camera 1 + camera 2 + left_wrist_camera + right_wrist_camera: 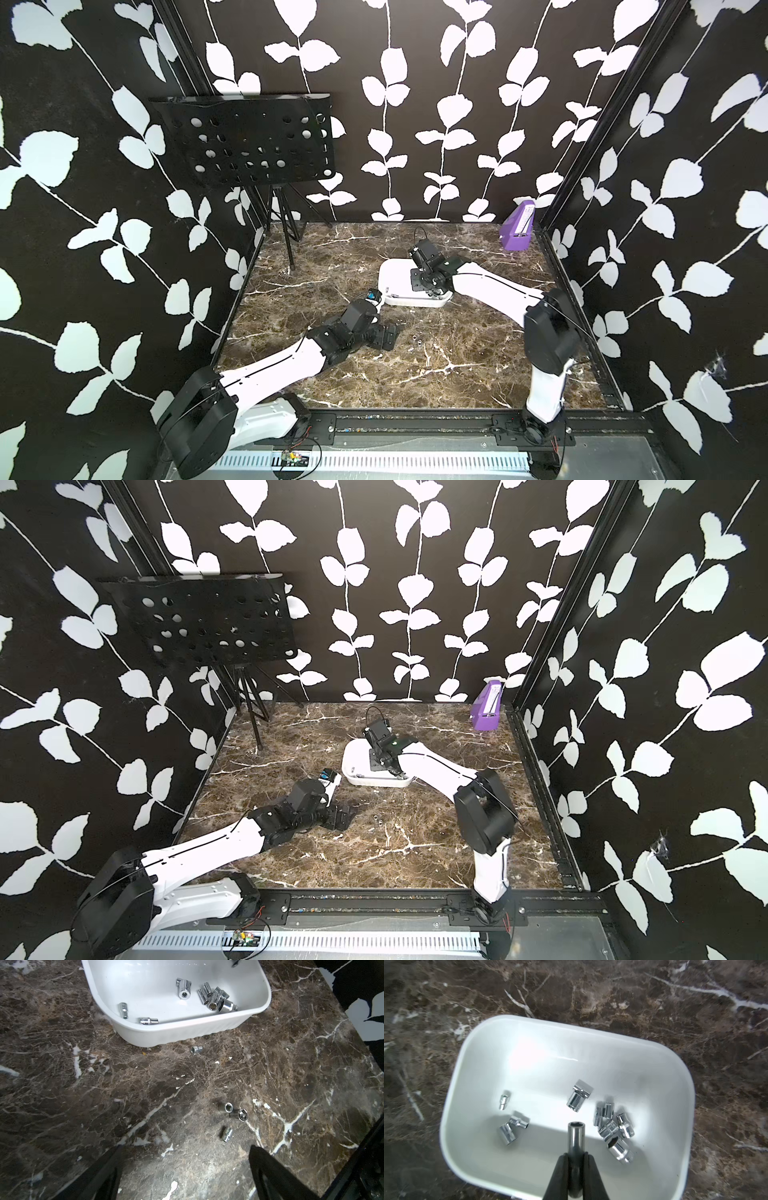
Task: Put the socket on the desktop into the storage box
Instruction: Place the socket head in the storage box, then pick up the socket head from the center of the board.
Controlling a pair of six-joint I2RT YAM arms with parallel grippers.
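The right arm (pixel 494 286) is reaching in from the right side of the desktop (pixel 124 1084), forearm sloping downward and wrist bending so that the right gripper (pixel 576 1156) is pointing down over the storage box (pixel 550 1068). The box is sitting near the middle of the desktop with bare marble lying all around it. A purple box (pixel 517 232) is standing well apart in the far right corner, and a music stand (pixel 249 141) is occupying the far left corner.

The right claw is pinching almost fully together on a long socket (pixel 575 1136), which is sticking out beyond the fingertips with its hollow end tipped up toward the wrist camera. Several sockets (pixel 579 1095) are lying inside the box, most of them clustering toward one end.

The left arm (pixel 282 361) is stretching low over the desktop, its left gripper (pixel 186 1148) spreading wide and gripping nothing. Three loose sockets (pixel 228 1108) are lying near that gripper, and a fourth socket (pixel 196 1049) is resting just beside the box's outer wall.
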